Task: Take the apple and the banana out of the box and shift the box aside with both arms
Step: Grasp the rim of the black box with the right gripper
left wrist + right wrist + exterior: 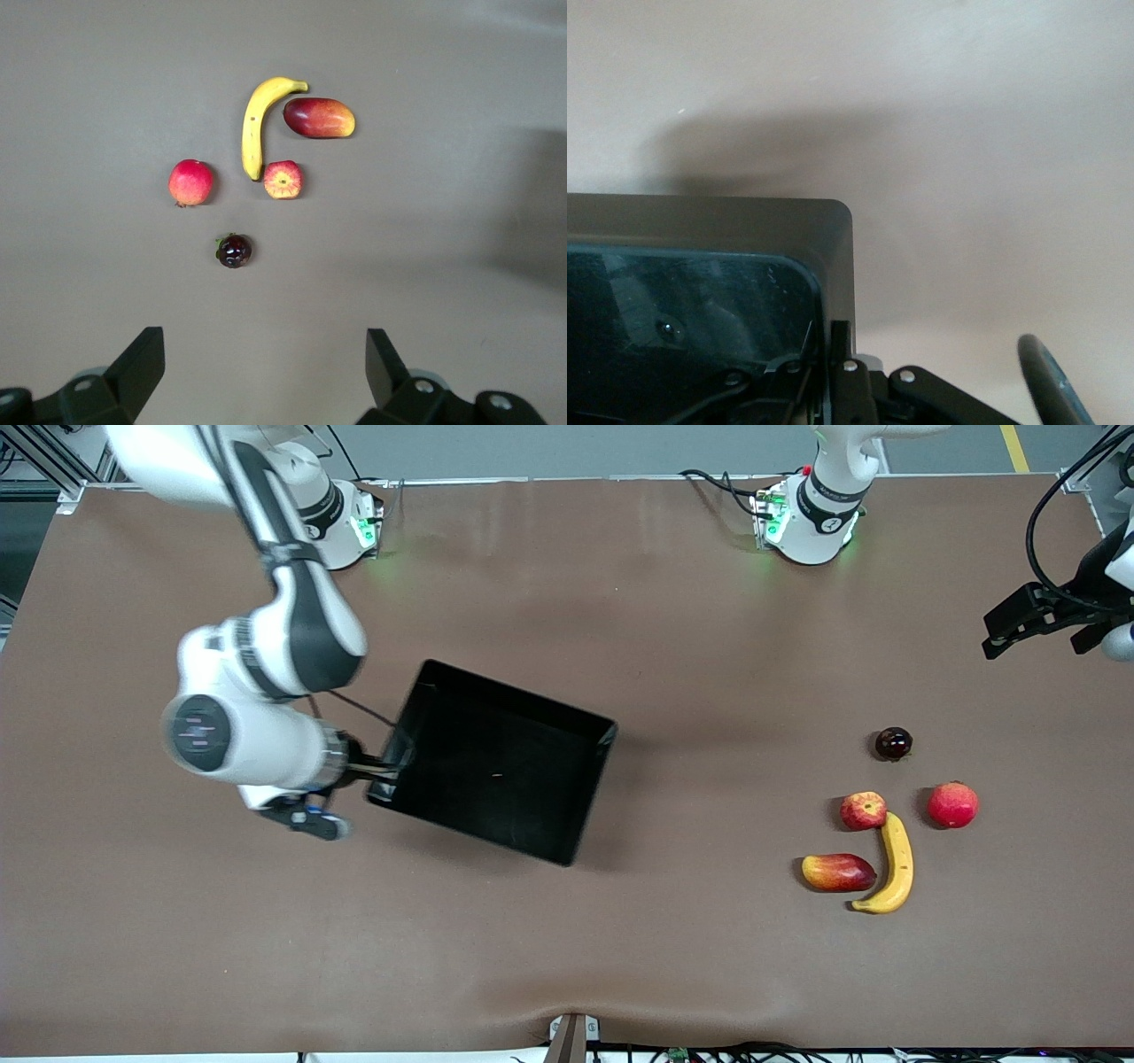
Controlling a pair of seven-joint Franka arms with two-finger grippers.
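The black box (496,766) sits tilted in the air above the table toward the right arm's end. My right gripper (383,766) is shut on its end wall; in the right wrist view the wall (833,266) stands between the fingers. The banana (895,865) and the streaked apple (863,810) lie together toward the left arm's end; both show in the left wrist view, banana (257,124) and apple (283,180). My left gripper (1028,620) is open and empty, up in the air at the table's edge, its fingertips (146,350) wide apart.
A larger plain red fruit (953,804), a red-yellow mango (837,872) and a small dark round fruit (893,743) lie around the banana and apple. Bare brown table lies between the box and the fruits.
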